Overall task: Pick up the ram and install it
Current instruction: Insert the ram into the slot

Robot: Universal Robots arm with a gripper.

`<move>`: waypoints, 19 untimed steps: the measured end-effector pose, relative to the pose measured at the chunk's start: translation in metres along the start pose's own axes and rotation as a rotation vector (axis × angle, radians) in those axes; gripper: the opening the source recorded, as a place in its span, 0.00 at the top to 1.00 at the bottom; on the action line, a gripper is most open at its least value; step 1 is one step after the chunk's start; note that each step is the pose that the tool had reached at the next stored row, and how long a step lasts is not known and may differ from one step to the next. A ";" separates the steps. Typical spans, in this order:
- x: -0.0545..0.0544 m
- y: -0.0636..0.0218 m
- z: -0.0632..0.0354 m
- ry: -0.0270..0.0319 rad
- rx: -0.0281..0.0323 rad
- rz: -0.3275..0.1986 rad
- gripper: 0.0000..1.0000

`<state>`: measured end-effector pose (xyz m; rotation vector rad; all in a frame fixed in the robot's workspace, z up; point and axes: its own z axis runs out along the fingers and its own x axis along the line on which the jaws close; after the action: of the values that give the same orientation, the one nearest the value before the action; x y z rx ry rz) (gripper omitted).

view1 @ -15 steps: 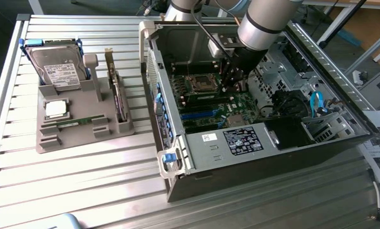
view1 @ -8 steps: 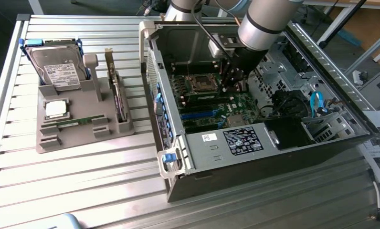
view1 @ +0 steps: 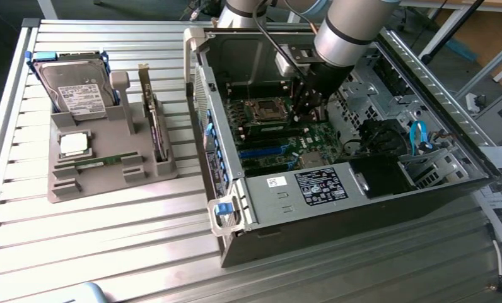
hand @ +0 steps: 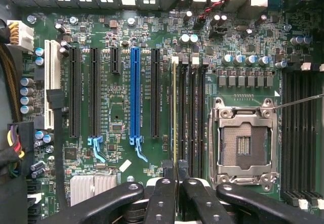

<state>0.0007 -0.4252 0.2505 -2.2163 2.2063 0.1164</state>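
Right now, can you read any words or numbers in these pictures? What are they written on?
Nothing reads clearly enough to quote.
On the hard drive, the white label: blurred.
On the computer case, the black sticker: too small.
Beside it, the white sticker: too small.
On the motherboard, white lettering between slots: blurred.
On the ram, edge-on in the gripper: nothing to read.

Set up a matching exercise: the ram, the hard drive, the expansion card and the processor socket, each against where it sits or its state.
Things:
1. the ram
2. hard drive
3. expansion card
4. processor socket

Places:
A. empty, on the motherboard
B. standing on edge in the grey holder
C. in the gripper, over the memory slots
D. on the grey holder, white label showing

Pairs: 1-C, 2-D, 3-B, 4-A.
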 end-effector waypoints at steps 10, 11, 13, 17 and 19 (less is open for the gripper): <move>-0.001 -0.0001 0.0028 0.0000 0.0000 0.000 0.88; -0.001 -0.0001 0.0034 0.0001 0.0000 0.000 0.88; -0.001 -0.0002 0.0048 -0.0001 0.0000 0.000 0.88; -0.001 -0.0002 0.0067 0.0002 0.0000 0.000 0.88; -0.001 -0.0002 0.0067 0.0002 -0.0001 0.000 0.88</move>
<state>0.0006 -0.4238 0.2438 -2.2163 2.2065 0.1163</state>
